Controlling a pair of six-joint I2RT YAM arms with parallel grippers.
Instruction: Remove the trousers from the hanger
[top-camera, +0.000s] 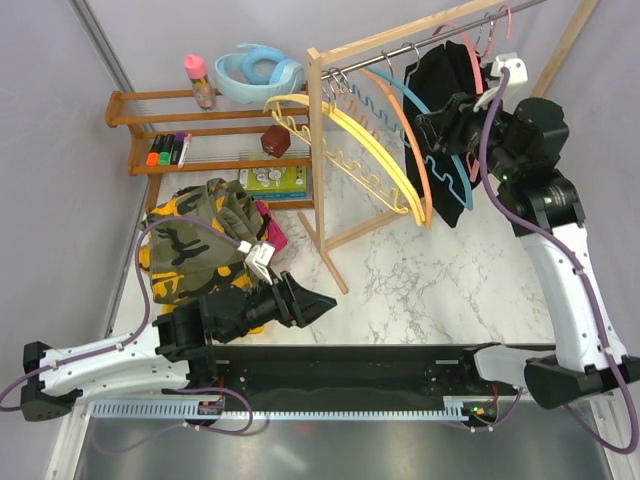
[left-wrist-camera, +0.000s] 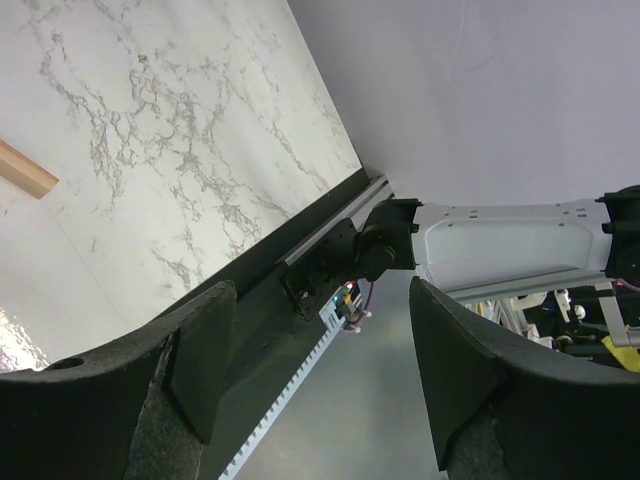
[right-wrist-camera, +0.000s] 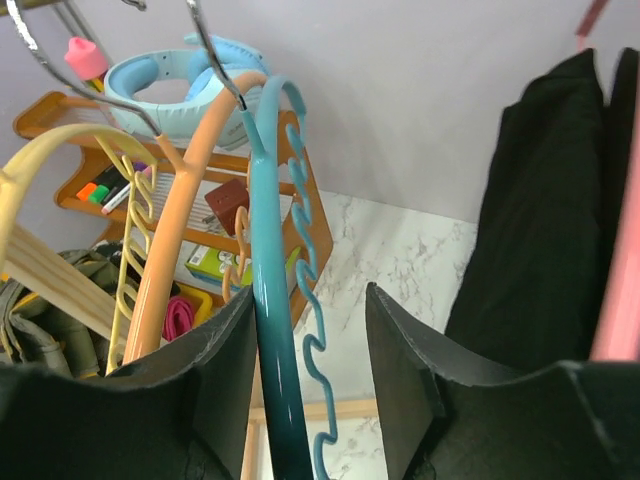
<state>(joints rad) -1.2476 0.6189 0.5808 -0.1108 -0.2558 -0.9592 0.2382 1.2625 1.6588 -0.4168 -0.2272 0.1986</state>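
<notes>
Black trousers (top-camera: 440, 70) hang on a pink hanger (top-camera: 478, 55) at the right end of the rack's rail (top-camera: 400, 48). My right gripper (top-camera: 432, 135) is open in front of them. In the right wrist view its jaws (right-wrist-camera: 310, 300) straddle the empty blue hanger (right-wrist-camera: 272, 330), which lies against the left finger; the black trousers (right-wrist-camera: 540, 200) and the pink hanger (right-wrist-camera: 612, 300) are to the right. Camouflage trousers (top-camera: 190, 240) and magenta cloth (top-camera: 272, 232) lie piled on the table at the left. My left gripper (top-camera: 318, 303) is open and empty, raised near the table's front edge (left-wrist-camera: 320, 330).
Empty orange (top-camera: 415, 160) and yellow (top-camera: 360, 140) hangers hang left of the blue one. The rack's wooden post (top-camera: 318, 150) and foot stand mid-table. A wooden shelf (top-camera: 130, 110) at the back left holds markers, a pink bottle, a light blue ring and a green box.
</notes>
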